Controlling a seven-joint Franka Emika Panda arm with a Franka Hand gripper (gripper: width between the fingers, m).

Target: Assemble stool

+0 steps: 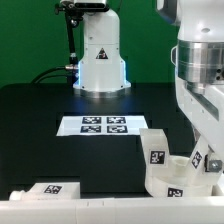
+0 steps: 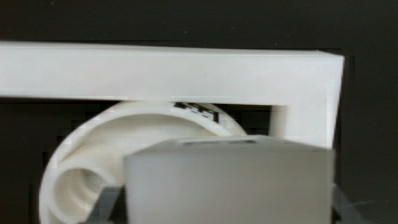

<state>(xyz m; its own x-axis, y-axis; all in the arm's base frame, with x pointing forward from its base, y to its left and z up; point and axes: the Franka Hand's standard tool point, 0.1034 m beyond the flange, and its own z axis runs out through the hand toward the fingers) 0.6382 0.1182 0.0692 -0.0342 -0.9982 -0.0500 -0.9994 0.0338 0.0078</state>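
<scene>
The round white seat lies flat, its hollow underside facing the wrist camera, below a white L-shaped bar. In the exterior view the seat is at the lower right. My gripper hangs over it at the right edge and is shut on a chunky white leg, which fills the space between my dark fingers and sits in front of the seat. A tag on the held leg shows. Another tagged white leg stands just to the exterior view's left of the gripper.
The marker board lies flat mid-table, in front of the white robot base. One more tagged leg lies at the lower left. A white bar runs along the bottom edge of the black table.
</scene>
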